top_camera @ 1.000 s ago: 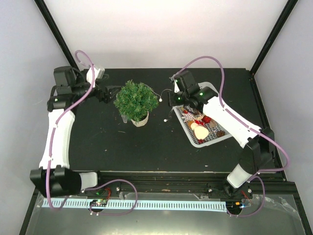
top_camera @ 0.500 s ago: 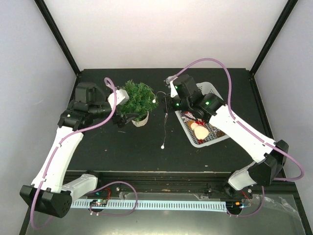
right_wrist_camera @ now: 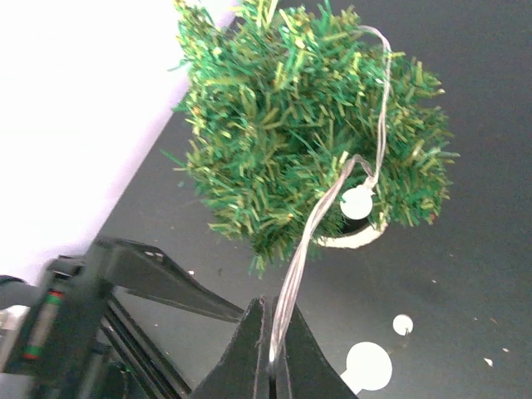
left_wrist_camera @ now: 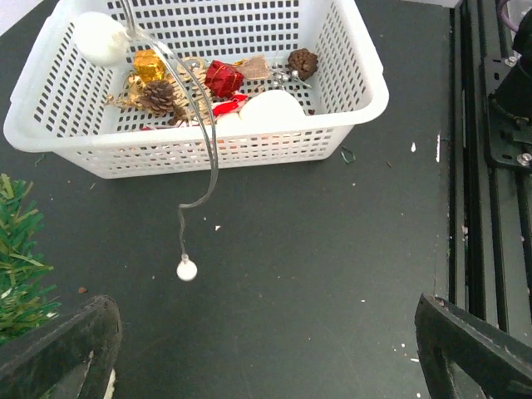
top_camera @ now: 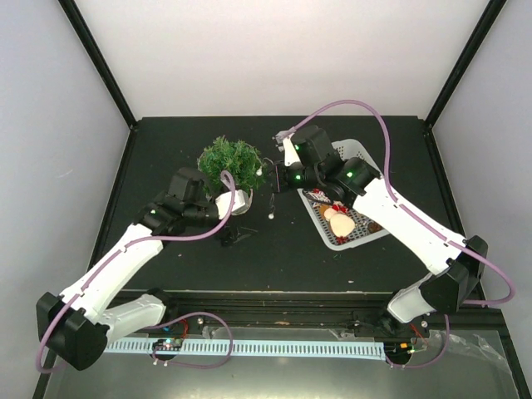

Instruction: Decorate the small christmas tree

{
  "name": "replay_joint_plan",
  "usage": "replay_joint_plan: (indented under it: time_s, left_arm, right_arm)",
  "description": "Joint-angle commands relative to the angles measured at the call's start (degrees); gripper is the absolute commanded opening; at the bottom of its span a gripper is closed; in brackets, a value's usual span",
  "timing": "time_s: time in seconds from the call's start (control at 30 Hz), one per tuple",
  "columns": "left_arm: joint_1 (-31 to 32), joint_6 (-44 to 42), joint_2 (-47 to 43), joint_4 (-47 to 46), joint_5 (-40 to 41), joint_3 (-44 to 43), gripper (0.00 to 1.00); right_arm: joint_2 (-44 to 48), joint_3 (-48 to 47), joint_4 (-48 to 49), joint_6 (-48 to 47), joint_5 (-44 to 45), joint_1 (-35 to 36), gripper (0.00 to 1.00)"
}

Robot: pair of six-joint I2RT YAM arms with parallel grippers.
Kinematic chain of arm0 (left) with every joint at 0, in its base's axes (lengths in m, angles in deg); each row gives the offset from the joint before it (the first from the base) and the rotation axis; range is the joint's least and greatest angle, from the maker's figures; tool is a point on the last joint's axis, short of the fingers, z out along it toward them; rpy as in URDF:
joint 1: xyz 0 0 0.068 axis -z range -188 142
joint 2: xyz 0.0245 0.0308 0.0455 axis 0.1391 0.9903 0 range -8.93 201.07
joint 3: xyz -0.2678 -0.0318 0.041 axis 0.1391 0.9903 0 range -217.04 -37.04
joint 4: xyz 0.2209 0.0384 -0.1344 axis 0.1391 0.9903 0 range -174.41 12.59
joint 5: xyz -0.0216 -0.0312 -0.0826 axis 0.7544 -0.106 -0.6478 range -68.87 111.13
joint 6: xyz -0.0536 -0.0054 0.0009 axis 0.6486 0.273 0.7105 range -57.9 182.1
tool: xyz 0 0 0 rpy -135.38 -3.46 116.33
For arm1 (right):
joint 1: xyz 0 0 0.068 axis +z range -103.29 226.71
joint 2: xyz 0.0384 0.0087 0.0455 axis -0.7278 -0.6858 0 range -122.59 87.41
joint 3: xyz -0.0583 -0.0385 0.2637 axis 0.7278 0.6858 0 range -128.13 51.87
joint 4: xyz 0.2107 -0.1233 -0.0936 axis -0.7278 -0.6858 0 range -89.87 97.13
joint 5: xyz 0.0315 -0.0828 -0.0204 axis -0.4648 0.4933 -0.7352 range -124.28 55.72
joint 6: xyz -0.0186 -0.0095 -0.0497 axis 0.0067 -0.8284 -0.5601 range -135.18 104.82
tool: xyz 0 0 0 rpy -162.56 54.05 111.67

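Biggest thing here is the black table (top_camera: 291,258), with both arms reaching in over it toward the back. The white basket (top_camera: 359,238) sits on the right side, partly under the right arm. The small christmas tree (top_camera: 231,160) stands in its little white pot (top_camera: 239,200) around the rear middle of the table, left of the basket and not touching it. The left gripper (top_camera: 231,236) is well above the table on the near side of the pot, just beside it. On its own camera the fingers (left_wrist_camera: 58,349) are spread wide apart with nothing between them. The right gripper (top_camera: 274,177) sits between tree and basket, pinched tight on a thin wire garland (right_wrist_camera: 301,249). That wire loops up over the tree's needles, and the loose end hangs down to a white bead (top_camera: 272,214) by the table. Inside the basket, from the left wrist view: two white balls (left_wrist_camera: 98,37), a red gift box (left_wrist_camera: 223,79), a gold one (left_wrist_camera: 148,65) and a couple of pine cones (left_wrist_camera: 158,96). More small white beads (right_wrist_camera: 357,202) show along the wire near the pot.
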Motion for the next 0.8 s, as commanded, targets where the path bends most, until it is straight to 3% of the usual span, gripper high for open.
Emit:
replay_joint_plan:
  time_s: [0.0,0.37,0.5,0.57,0.67,0.73,0.77]
  left_arm:
    - [1.6,3.9,0.9,-10.7,1.9,2.3,0.97]
    - [4.6,9.4,6.5,-24.1,2.3,3.9,0.98]
    - [6.0,9.3,9.0,-28.0,2.3,5.2,0.89]
    - [6.4,9.0,10.1,-29.5,2.1,6.1,0.75]
    - [6.5,8.3,10.7,-30.5,2.7,6.4,0.37]
    - [6.4,7.6,10.0,-29.6,2.9,6.4,0.07]
    - [6.4,7.6,9.4,-29.1,2.9,6.4,0.02]
  right_arm:
    - [-0.9,-2.5,2.2,1.7,-3.3,0.2,0.01]
    - [-0.6,-2.2,4.6,4.0,-6.2,0.3,0.01]
    - [-0.4,-2.6,4.9,4.7,-6.7,0.2,0.01]
    - [-0.4,-2.8,5.0,4.9,-6.9,0.3,0.01]
    - [-0.3,-2.9,4.8,4.9,-6.5,0.2,0.01]
    - [-0.2,-2.5,4.8,4.8,-6.0,0.2,0.01]
    - [-0.2,-2.2,4.9,4.8,-5.9,0.2,0.01]
